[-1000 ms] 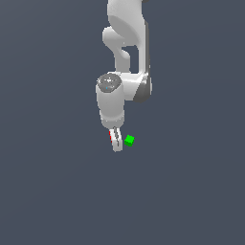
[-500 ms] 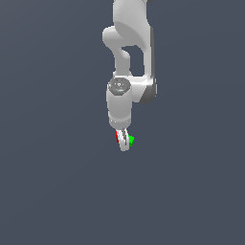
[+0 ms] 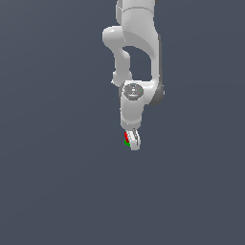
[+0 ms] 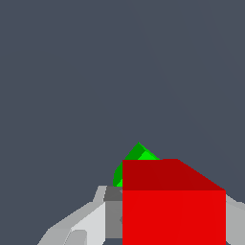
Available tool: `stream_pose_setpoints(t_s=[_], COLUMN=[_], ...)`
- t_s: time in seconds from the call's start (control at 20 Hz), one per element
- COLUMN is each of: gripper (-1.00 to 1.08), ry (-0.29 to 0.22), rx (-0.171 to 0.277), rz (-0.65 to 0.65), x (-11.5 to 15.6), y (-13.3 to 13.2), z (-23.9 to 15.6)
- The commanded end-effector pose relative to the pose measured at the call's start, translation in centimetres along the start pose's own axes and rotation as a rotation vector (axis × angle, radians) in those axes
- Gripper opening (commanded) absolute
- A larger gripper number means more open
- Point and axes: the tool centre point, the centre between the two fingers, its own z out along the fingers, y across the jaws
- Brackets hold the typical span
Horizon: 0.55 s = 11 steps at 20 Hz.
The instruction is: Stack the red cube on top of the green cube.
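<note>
My white gripper (image 3: 131, 140) points down and is shut on the red cube (image 3: 126, 136). The green cube (image 3: 127, 142) shows as a sliver directly under the red one, mostly hidden by the fingers; I cannot tell whether the two touch. In the wrist view the red cube (image 4: 172, 206) fills the space between the pale fingers (image 4: 81, 225), and a corner of the green cube (image 4: 136, 157) peeks out from behind it, above its top edge.
Around the cubes lies a plain dark grey floor (image 3: 57, 191). The white arm (image 3: 136, 57) rises above the gripper.
The gripper carried the red cube toward the exterior view's right, from beside the green cube to directly over it. The green cube is now mostly hidden.
</note>
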Motion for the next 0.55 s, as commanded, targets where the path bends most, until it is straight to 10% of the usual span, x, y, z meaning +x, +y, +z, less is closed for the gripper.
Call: stream_pose_setpoints(t_s=[0.0, 0.05, 0.5], gripper=[-1.00, 1.00, 1.00], ry=[0.000, 0.000, 0.000], rx=[0.002, 0.002, 0.002], rz=[0.002, 0.002, 0.002], x=[-0.24, -0.24, -0.24], y=[-0.05, -0.05, -0.05], z=[0.17, 0.17, 0.17])
